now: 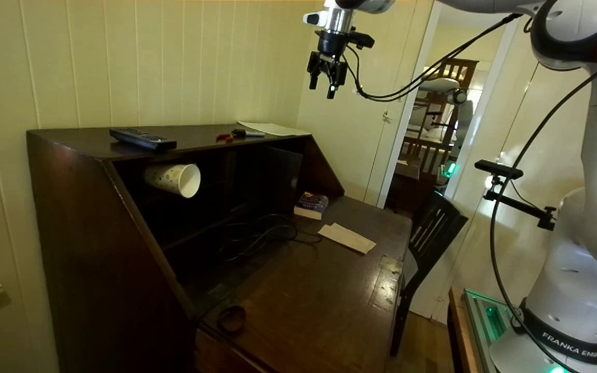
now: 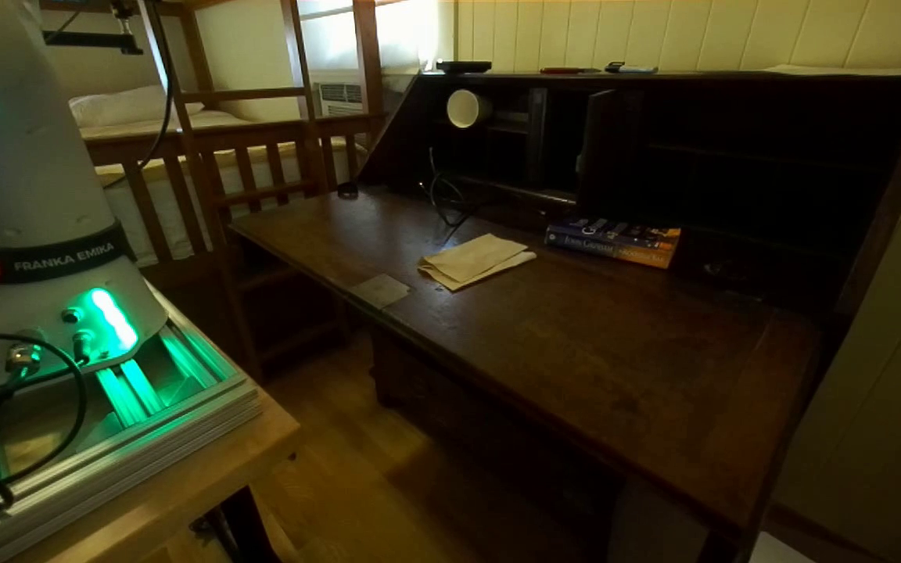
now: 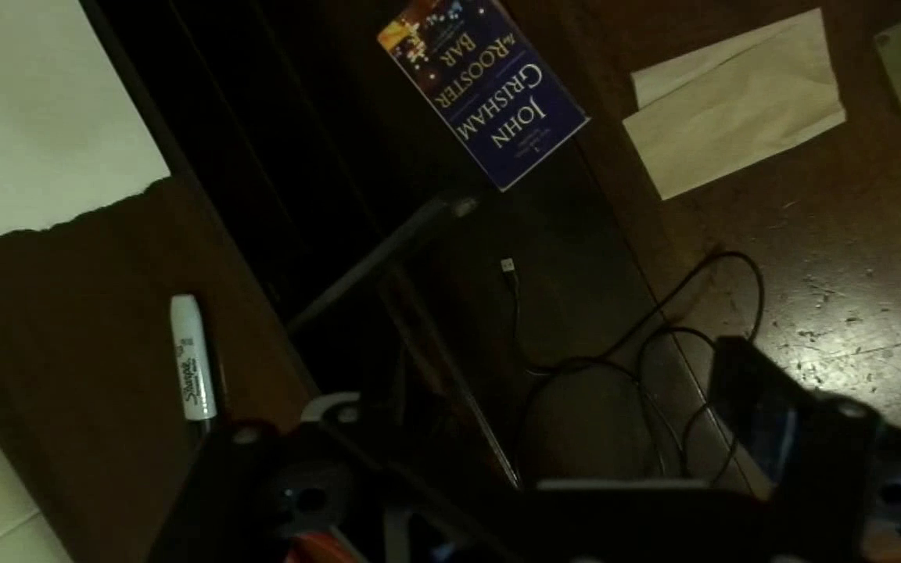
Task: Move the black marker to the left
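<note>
The marker (image 1: 249,133) lies on the top shelf of the dark desk. It has a white barrel and a black end. It also shows in an exterior view (image 2: 632,69) and at the left of the wrist view (image 3: 194,360), where the gripper partly hides its dark end. My gripper (image 1: 322,89) hangs in the air above and to the right of the marker in that exterior view, pointing down. Its fingers are apart with nothing between them. In the wrist view its dark fingers (image 3: 538,391) stand apart over the desk. The gripper is out of the frame in an exterior view.
On the top shelf lie a red object (image 1: 224,138) beside the marker, a dark remote (image 1: 143,139) and white paper (image 1: 272,128). A cup (image 1: 174,179) lies sideways in a compartment below. A book (image 1: 311,205), folded napkin (image 1: 346,237) and black cable (image 1: 267,233) lie on the desk.
</note>
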Controlling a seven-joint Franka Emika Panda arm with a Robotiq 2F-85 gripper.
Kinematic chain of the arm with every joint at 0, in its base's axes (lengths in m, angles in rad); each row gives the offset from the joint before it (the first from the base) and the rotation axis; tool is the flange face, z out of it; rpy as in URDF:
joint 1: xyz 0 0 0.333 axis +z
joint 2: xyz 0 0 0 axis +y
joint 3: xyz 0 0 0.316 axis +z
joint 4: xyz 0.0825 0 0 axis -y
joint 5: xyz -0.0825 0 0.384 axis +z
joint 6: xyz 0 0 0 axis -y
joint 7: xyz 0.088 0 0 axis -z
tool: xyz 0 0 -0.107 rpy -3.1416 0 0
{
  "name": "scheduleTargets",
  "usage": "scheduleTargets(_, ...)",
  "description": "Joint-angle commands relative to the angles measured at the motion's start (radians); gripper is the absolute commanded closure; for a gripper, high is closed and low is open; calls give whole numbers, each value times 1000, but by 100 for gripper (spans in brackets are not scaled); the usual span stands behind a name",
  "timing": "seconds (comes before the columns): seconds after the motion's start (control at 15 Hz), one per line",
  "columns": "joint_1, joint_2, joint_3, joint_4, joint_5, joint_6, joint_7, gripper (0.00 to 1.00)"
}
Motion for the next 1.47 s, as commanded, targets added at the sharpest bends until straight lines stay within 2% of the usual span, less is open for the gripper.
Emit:
scheduleTargets(0.0, 0, 14, 0, 18, -3, 0, 0, 0)
scheduleTargets(0.2, 0, 26, 1, 36, -4, 0, 0, 0)
scheduleTargets(0.33, 19, 58, -13, 32, -53, 140, 136, 0)
scheduleTargets(0.4, 19, 110, -14, 75, -69, 194, 156, 0)
scheduleTargets(0.53, 33, 187, -21, 141, -105, 263, 278, 0)
scheduleTargets(0.6, -3, 229, 24, 192, -103, 243, 320, 0)
scheduleTargets(0.8, -42, 344, 66, 331, -16, 137, 396, 0)
scheduleTargets(0.87, -40, 383, 46, 379, 43, 96, 413, 0)
scheduleTargets(1.13, -102, 471, 57, 554, 185, -47, 508, 0)
scheduleTargets(1.4, -147, 552, 52, 733, 277, -118, 675, 0)
